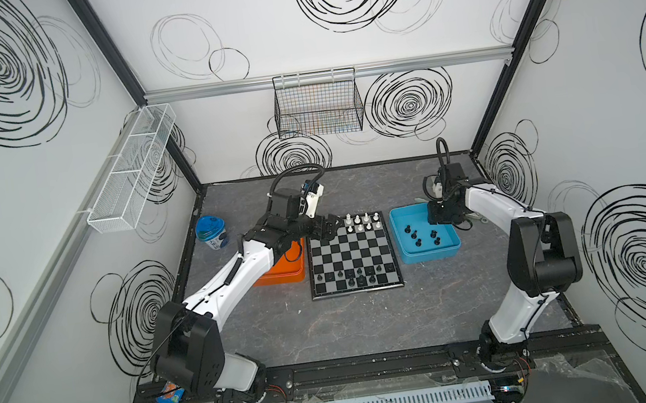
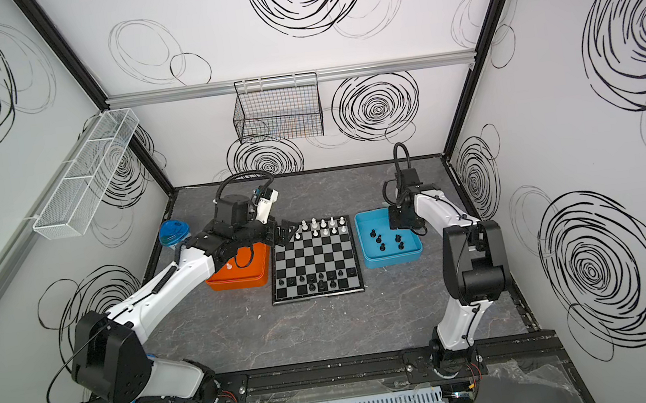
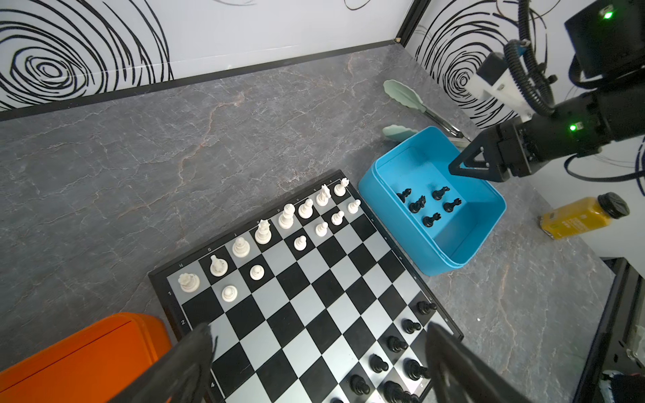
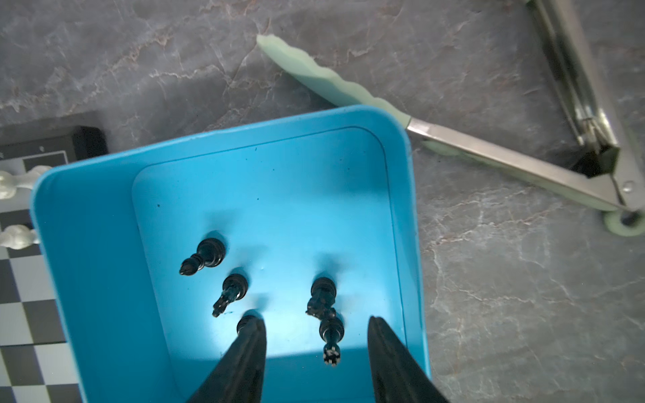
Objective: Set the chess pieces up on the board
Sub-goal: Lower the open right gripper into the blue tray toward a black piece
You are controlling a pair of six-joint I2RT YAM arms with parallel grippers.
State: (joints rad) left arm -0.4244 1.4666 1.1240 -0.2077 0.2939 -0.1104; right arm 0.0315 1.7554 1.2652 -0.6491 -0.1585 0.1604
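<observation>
Tabletop scene on a dark marbled surface [image 1: 370,330], described from left to right. At the far left stands a small tub with a blue lid [image 1: 211,232]. Next is an orange tray [image 1: 280,277] with a lone white piece [image 2: 228,266] standing in it.

The left hand [image 3: 319,331] hovers above the far left corner of the board [image 1: 351,255]. Its fingers are spread wide and nothing is between them.

The board lies flat in the middle, just beside the orange tray. White chess pieces [image 3: 286,216] fill its far row, with six pawns in the row in front of them. Black chess pieces [image 1: 360,276] partly fill the two nearest rows. The squares between the two groups are bare.

Just right of the board sits a blue tray [image 1: 428,255]. Five loose black pieces [image 4: 237,289] stand upright in it, close together.

The right hand [image 4: 314,321] hangs over this tray, fingers parted and gripping nothing. In the right wrist view one black piece appears in the gap between them, clear of both.

Behind the tray lie metal tongs [image 4: 488,153] with pale green tips. A yellow bottle [image 3: 579,218] stands upright further right.
</observation>
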